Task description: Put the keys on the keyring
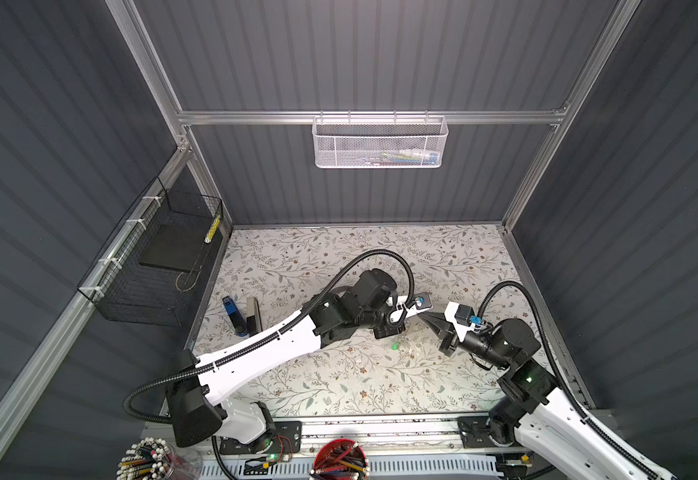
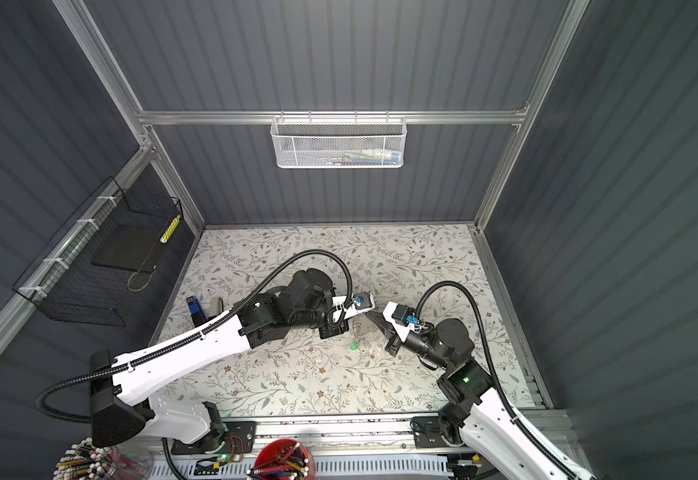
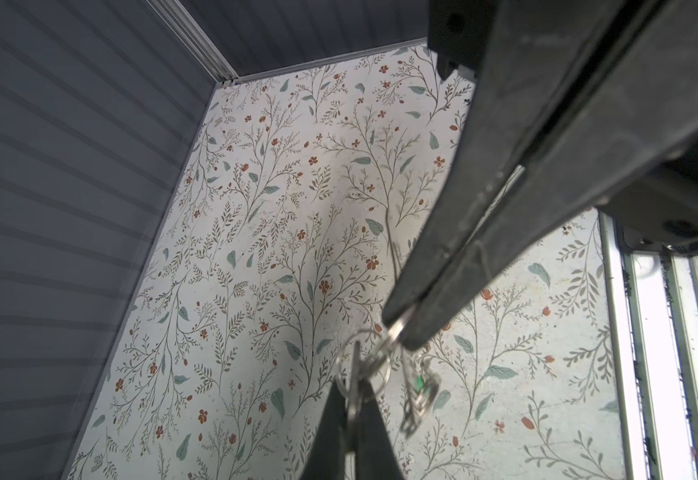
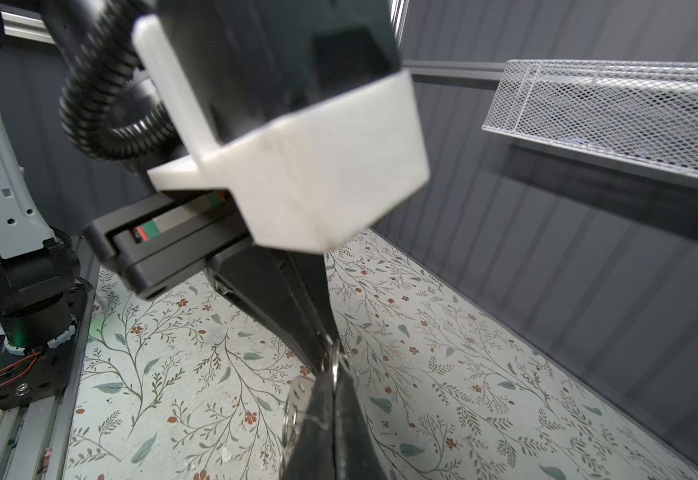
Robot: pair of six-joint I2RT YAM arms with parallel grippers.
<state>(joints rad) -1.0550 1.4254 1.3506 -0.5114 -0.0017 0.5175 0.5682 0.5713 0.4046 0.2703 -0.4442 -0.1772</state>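
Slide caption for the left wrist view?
Left gripper and right gripper both pinch the key bunch over the floral table.

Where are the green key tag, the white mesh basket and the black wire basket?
green key tag (image 1: 395,345): in a top view, middle of the green plastic.
white mesh basket (image 1: 380,145): in a top view, its front mesh wall.
black wire basket (image 1: 144,305): in a top view, its near wire wall.

Mid-table blocked: left gripper (image 3: 397,332) and right gripper (image 3: 349,388) tip to tip, keys (image 3: 418,386) and keyring (image 4: 297,401) bunched between. Far table (image 1: 339,249) strip free.
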